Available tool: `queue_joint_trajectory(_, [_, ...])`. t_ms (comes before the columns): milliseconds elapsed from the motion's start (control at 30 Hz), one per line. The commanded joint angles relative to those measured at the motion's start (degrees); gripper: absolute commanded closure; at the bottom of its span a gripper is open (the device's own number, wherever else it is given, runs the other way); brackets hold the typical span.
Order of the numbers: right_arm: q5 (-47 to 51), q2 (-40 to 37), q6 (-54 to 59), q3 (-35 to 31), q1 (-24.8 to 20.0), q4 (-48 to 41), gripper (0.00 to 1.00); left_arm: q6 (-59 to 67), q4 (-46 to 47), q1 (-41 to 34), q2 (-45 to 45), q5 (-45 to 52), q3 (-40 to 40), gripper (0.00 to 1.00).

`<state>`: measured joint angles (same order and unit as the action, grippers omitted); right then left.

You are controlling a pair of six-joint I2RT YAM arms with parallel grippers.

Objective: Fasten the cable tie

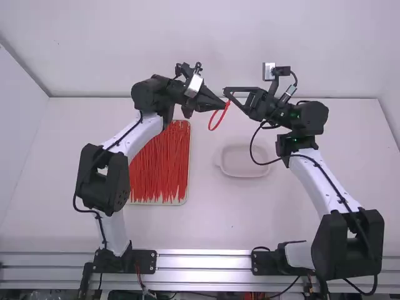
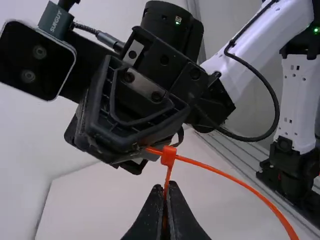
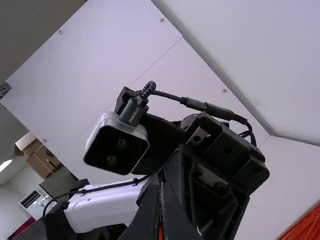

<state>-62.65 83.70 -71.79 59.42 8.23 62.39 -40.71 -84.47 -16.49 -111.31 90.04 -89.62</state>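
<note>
A red cable tie point(image 1: 217, 117) hangs in a loop in the air between both grippers, above the table's far middle. My left gripper point(image 1: 222, 104) is shut on the tie's strap, seen close up as the left gripper point(image 2: 165, 192) just below the tie's head point(image 2: 168, 154). My right gripper point(image 1: 227, 93) meets it from the right and is shut on the tie's thin end beside the head. In the left wrist view the right gripper point(image 2: 142, 150) sits a short way from the head, and the strap point(image 2: 235, 182) curves away. In the right wrist view the right gripper point(image 3: 160, 192) is pressed shut.
A board point(image 1: 184, 199) covered with several loose red cable ties point(image 1: 164, 164) lies on the table's left of middle. A shallow white dish point(image 1: 244, 161) sits right of it, below the grippers. The white table point(image 1: 62, 144) has walls at the back and sides.
</note>
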Motion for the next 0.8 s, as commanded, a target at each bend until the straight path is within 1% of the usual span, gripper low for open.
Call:
queue_joint_trajectory(0, [-0.79,0.26,1.33,1.27,-0.02,0.24,1.00,0.24,-0.15,-0.20,0.96,-0.98,0.24,0.98])
queue_joint_trajectory(300, [-0.57,0.26,2.64,1.27,-0.02,0.39,1.00,0.00,0.02,-0.24,0.96,-1.05,0.24,0.98])
queue_joint_trajectory(400, [0.39,0.26,3.15,1.29,0.13,0.26,1.00,0.28,1.62,-0.24,0.96,-1.16,0.24,0.98])
queue_joint_trajectory(600, [3.48,0.26,4.39,1.40,0.17,0.24,1.00,0.70,8.04,-0.79,0.94,-0.94,0.24,0.98])
queue_joint_trajectory(767, [4.96,0.26,4.57,1.46,0.09,0.85,1.00,2.19,9.18,-0.87,0.94,-0.87,0.98,0.98])
